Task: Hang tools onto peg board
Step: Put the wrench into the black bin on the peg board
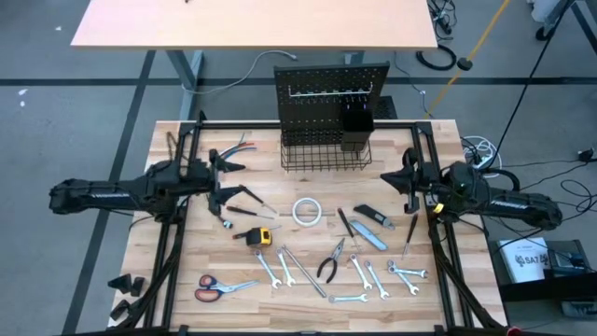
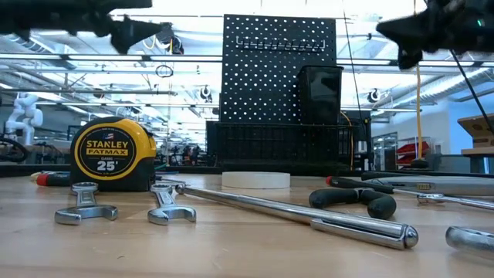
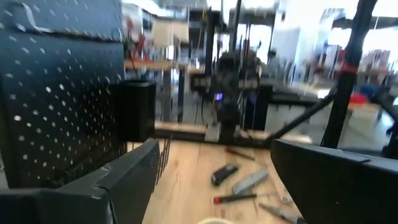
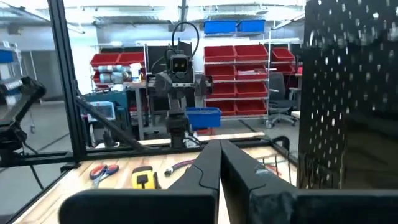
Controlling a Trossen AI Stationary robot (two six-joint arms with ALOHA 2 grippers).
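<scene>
I am a two-armed robot at a wooden table (image 1: 187,252), seen from above. My left gripper (image 1: 220,177) hangs above the left side of the table, its two fingers spread wide but not fully and holding nothing. Just beside it lie a bundle of coloured wires (image 1: 241,145) and a red-and-black screwdriver (image 1: 244,212).

Near the front left corner lie orange-handled scissors (image 1: 216,288). To their right, a little farther back, sits a yellow tape measure (image 1: 262,237), with silver wrenches (image 1: 270,271) just in front of it. In the level view across the table, the tape measure (image 2: 113,154) stands large at the left, two wrench heads in front of it.

At the middle of the table's far edge stands the peg board (image 1: 331,93), an upright black perforated panel. A silver hook rail (image 1: 328,91) runs across it, a black wire basket (image 1: 325,154) sits at its foot, and a small black cup (image 1: 357,122) hangs at its right. In front of the basket lies a white roll of tape (image 1: 308,212).

Right of centre lie black-handled pliers (image 1: 331,263), a blue knife (image 1: 370,238), another screwdriver (image 1: 409,235) and more wrenches (image 1: 408,273).

My right gripper (image 1: 403,177) hangs above the right side of the table, fingers pressed fully together and holding nothing. No tool hangs on the board.
</scene>
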